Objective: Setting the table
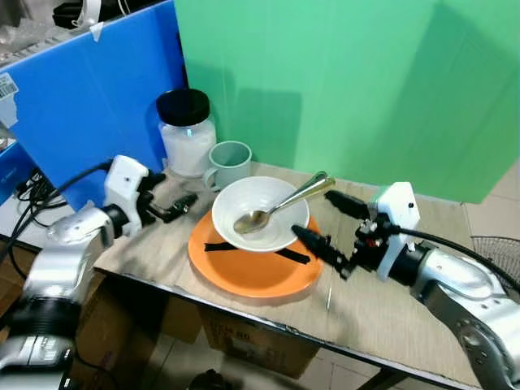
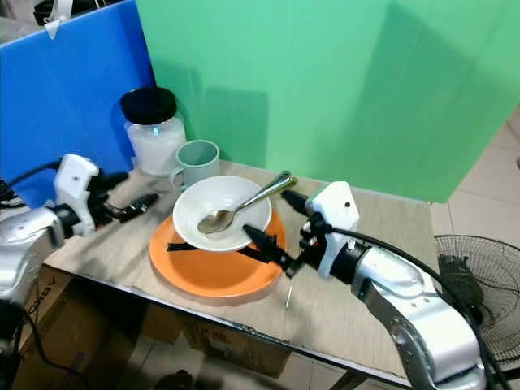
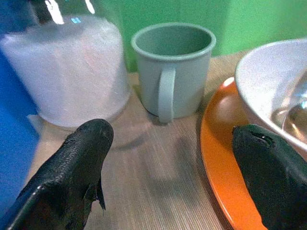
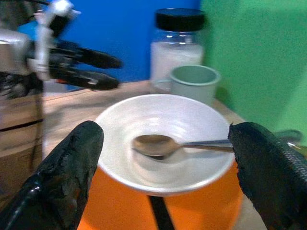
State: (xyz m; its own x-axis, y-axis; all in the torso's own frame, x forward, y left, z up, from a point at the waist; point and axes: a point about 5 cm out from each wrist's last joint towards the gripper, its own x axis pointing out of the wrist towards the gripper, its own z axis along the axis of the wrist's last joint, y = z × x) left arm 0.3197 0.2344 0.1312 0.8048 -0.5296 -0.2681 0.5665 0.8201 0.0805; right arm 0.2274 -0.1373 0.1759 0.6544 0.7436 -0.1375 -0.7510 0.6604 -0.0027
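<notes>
Centre frame: white bowl (image 1: 258,213) with spoon (image 1: 280,205) sits on orange plate (image 1: 253,258); mug (image 1: 228,164) behind. Both grippers, left (image 1: 180,203) and right (image 1: 327,223), spread, empty. Setting looks nearly done.

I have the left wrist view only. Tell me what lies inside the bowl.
Observer: A metal spoon lies in the white bowl, its handle sticking out over the rim toward the right gripper.
Operator: Report that gripper's jaws.
Observer: Open, one finger on each side of the bowl's near edge, not touching the spoon.
Operator: Say what the plate carries besides the bowl.
Observer: The orange plate has a black strip lying across it, running under the bowl.
Operator: Give me the jar's lid.
Observer: The jar wears a black lid, shut.
</notes>
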